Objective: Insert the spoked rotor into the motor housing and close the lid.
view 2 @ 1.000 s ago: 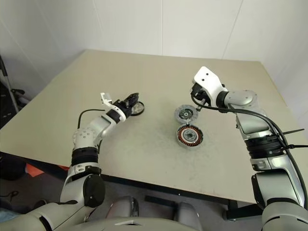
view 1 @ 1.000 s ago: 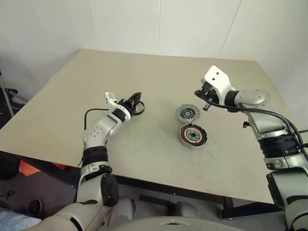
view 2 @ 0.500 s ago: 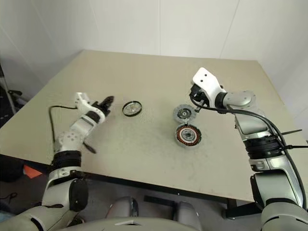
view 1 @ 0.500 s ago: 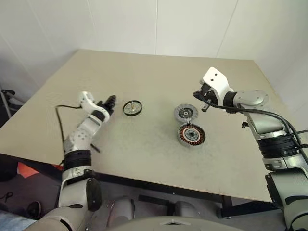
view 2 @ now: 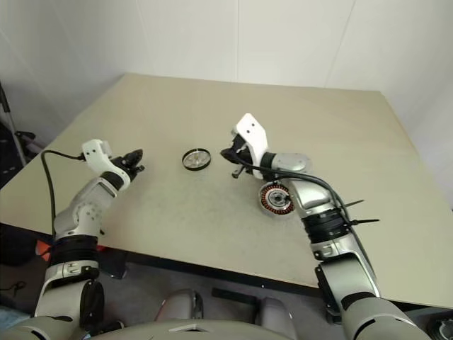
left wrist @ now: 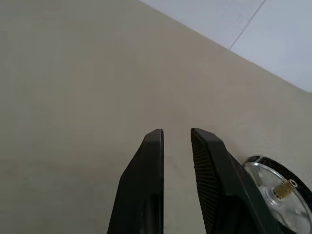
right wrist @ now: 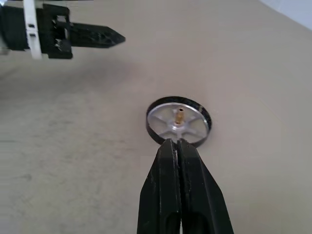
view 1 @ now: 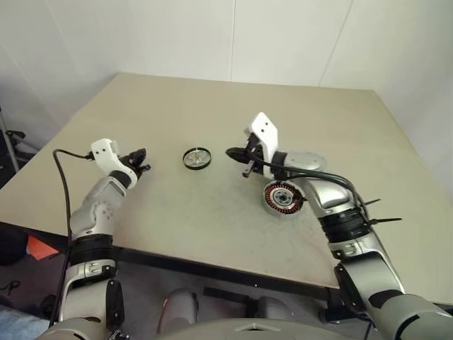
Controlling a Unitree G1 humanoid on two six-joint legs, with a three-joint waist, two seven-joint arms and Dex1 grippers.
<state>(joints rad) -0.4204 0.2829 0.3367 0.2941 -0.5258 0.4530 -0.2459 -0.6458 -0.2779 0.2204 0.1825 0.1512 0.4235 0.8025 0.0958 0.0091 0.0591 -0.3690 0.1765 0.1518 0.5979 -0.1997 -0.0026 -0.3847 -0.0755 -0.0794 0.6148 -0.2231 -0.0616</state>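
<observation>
The spoked rotor [view 1: 196, 157] lies flat on the beige desk [view 1: 212, 219], left of centre, held by neither tool. The right tool [view 1: 231, 152], fingers pressed together and empty, hovers just right of it. The left tool [view 1: 140, 157], fingers slightly parted and empty, sits well left of the rotor. The motor housing [view 1: 282, 199], copper windings exposed, rests nearer and to the right.
</observation>
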